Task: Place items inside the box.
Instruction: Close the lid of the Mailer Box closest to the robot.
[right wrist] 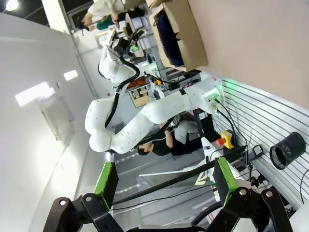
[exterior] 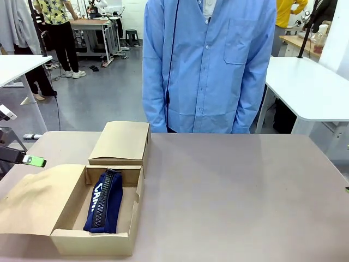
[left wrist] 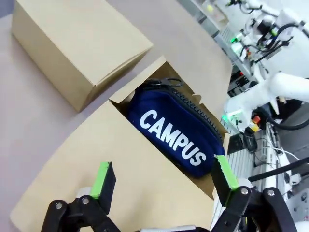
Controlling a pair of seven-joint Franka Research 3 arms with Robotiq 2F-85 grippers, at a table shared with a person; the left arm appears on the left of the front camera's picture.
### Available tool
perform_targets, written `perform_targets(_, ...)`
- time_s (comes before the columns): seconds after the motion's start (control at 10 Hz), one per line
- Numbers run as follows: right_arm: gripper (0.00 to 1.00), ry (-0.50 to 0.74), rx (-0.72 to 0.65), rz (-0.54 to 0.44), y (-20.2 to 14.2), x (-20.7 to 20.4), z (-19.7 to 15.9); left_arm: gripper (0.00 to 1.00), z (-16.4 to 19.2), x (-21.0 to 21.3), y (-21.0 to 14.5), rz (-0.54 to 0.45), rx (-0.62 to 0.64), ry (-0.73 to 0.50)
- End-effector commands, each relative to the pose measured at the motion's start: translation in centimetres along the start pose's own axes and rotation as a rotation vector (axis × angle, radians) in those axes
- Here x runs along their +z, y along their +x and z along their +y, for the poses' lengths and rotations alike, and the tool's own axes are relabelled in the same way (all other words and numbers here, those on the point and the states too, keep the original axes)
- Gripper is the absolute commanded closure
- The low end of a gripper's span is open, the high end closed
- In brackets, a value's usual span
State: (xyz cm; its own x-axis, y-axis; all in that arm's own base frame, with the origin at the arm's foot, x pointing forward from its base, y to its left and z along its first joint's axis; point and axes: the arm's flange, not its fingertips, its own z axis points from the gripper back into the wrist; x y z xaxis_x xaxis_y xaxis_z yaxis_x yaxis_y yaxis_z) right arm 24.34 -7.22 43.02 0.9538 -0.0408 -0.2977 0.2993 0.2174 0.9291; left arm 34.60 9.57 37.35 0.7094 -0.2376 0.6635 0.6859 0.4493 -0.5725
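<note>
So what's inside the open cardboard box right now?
The open cardboard box holds one navy pencil case with white CAMPUS lettering, lying zip-up along its length. Bare cardboard floor shows beside it. Anything beneath the case is covered and can't be seen.

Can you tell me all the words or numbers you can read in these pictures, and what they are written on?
"CAMPUS": white letters on the side of the navy pencil case lying in the open cardboard box, clear in the left wrist view.
"CA": the start of the same word on the pencil case in the front view; the rest is hidden by the fold of the case.
The closed cardboard box shows no print.
No numbers can be read anywhere.
</note>
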Motion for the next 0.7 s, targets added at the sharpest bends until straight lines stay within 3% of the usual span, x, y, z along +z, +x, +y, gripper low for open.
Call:
perform_targets(0.0,0.0,0.015,0.005,-0.001,-0.1,0.1,0.2,0.0,0.7,1.3,-0.2,0.025,-0.276,-0.051)
perform_targets(0.2,0.0,0.015,0.005,-0.001,-0.1,0.1,0.2,0.0,1.3,4.3,-1.1,-0.008,-0.524,0.002)
perform_targets(0.3,0.0,0.015,0.005,-0.001,-0.1,0.1,0.2,0.0,2.1,5.5,-2.2,0.013,-0.583,0.073)
perform_targets(0.5,0.0,0.015,0.005,-0.001,-0.1,0.1,0.2,0.0,3.7,7.7,-5.1,0.102,-0.586,0.175)
perform_targets(0.6,0.0,0.015,0.005,-0.001,-0.1,0.1,0.2,0.0,6.6,8.3,-8.7,0.134,-0.462,0.212)
